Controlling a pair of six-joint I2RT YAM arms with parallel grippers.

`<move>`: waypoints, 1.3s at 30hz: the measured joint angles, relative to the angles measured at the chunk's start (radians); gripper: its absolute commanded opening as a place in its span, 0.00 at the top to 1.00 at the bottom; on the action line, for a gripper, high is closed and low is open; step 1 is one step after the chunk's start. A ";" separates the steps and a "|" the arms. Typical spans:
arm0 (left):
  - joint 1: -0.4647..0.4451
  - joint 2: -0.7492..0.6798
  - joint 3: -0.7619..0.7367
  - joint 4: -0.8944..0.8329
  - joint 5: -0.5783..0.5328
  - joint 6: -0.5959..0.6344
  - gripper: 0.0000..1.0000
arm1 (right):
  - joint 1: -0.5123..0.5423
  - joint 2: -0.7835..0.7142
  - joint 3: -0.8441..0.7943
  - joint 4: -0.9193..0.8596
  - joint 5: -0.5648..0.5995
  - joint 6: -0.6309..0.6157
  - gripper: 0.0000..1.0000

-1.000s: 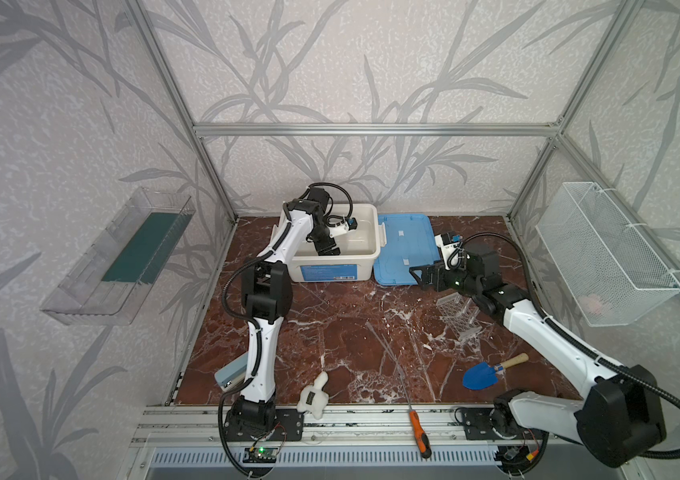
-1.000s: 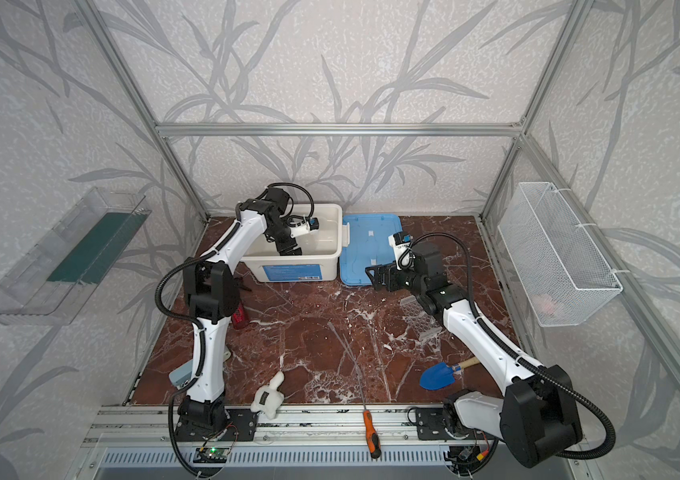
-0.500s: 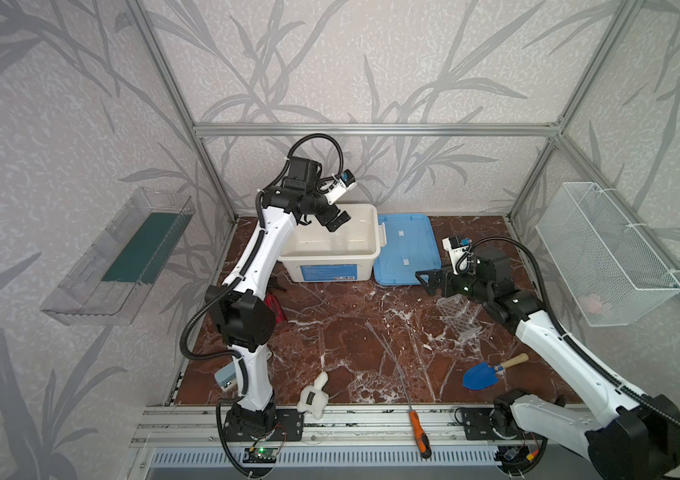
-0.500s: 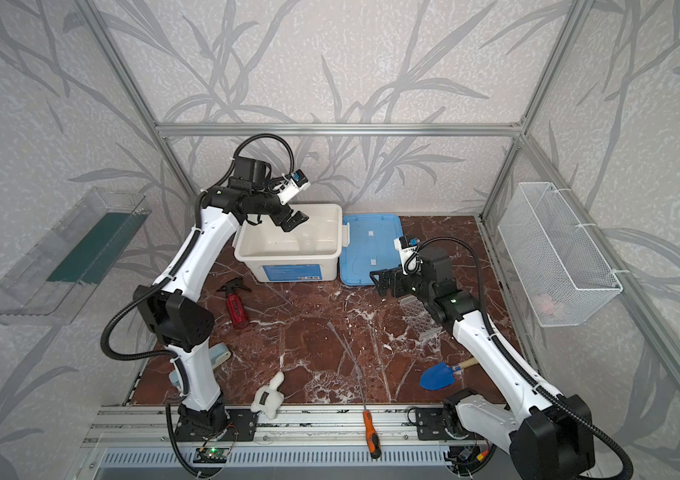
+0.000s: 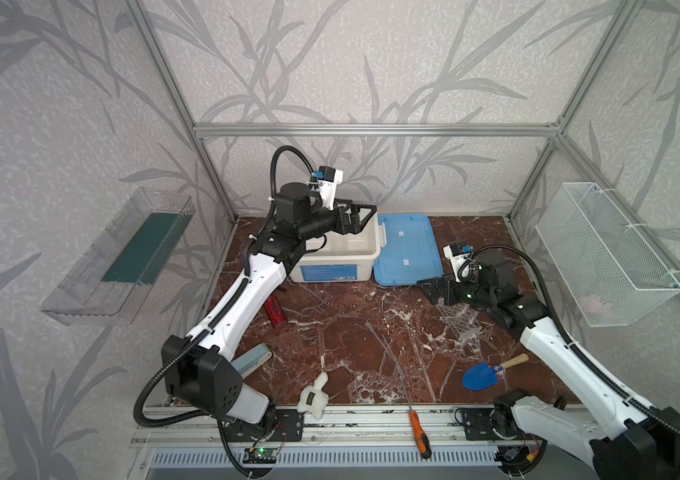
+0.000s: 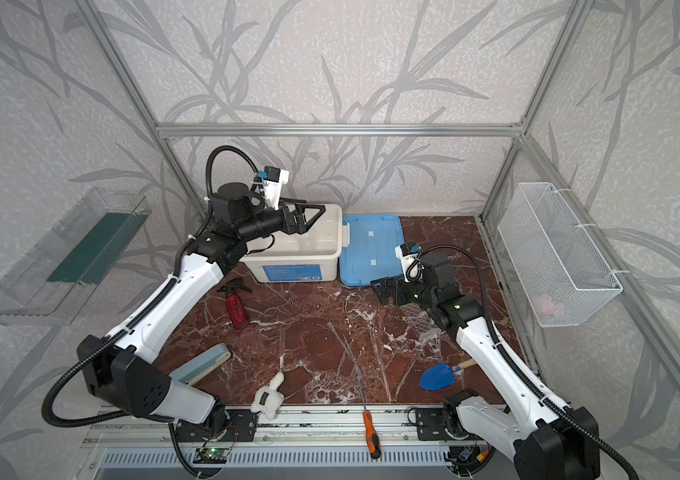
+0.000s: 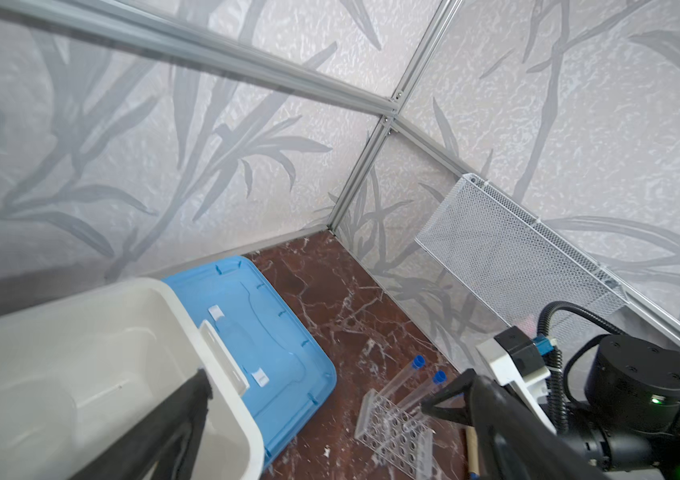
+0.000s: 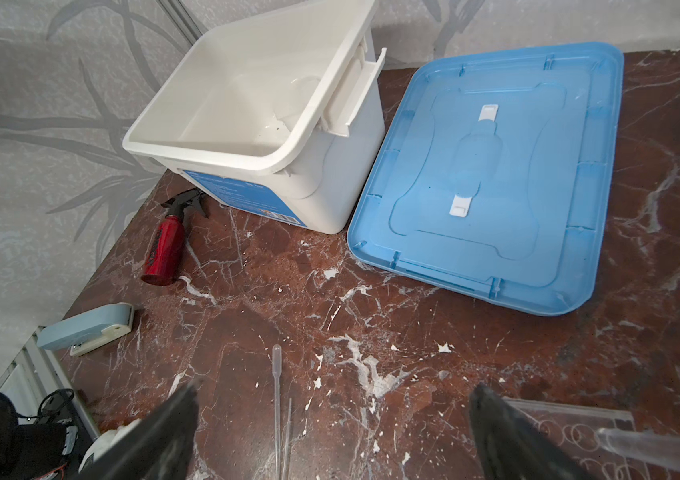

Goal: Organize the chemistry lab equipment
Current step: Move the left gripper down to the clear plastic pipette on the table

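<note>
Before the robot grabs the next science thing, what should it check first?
1. Right gripper open, empty: ok.
2. Left gripper open, empty, over the white bin: ok.
3. Bin uncovered, blue lid lying beside it: ok.
4. Thin clear rods lie free on the table before the right gripper: ok.
5. Test tubes at the tube rack: two seen, third cannot tell.

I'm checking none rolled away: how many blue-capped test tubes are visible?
2. In the left wrist view, one test tube and a second test tube sit side by side at the clear rack; others may be hidden.
</note>
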 measured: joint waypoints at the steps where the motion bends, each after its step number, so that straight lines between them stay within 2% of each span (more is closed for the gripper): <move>1: -0.023 -0.021 -0.014 -0.014 -0.037 -0.017 0.01 | 0.011 0.000 -0.001 0.000 0.002 0.000 0.01; 5: -0.113 -0.150 -0.097 -0.089 -0.207 -0.107 0.01 | 0.045 0.000 -0.012 0.000 0.005 0.004 0.01; 11: -0.166 -0.270 -0.245 -0.228 -0.420 -0.250 0.01 | 0.051 -0.011 -0.026 -0.010 0.014 0.009 0.01; 17: -0.328 -0.291 -0.492 -0.273 -0.565 -0.432 0.13 | 0.051 -0.024 -0.036 -0.019 0.032 0.009 0.01; 20: -0.401 -0.247 -0.521 -0.333 -0.659 -0.525 0.21 | 0.051 -0.030 -0.047 -0.020 0.036 0.010 0.01; 25: -0.488 -0.105 -0.442 -0.427 -0.781 -0.681 0.31 | 0.051 -0.042 -0.071 -0.020 0.047 0.011 0.01; 30: -0.522 0.008 -0.410 -0.443 -0.813 -0.821 0.38 | 0.051 -0.048 -0.084 -0.020 0.054 0.011 0.01; 34: -0.539 0.104 -0.369 -0.473 -0.852 -0.917 0.39 | 0.051 -0.048 -0.089 -0.019 0.055 0.011 0.01; 39: -0.551 0.175 -0.344 -0.479 -0.864 -0.990 0.44 | 0.051 -0.047 -0.097 -0.017 0.055 0.011 0.01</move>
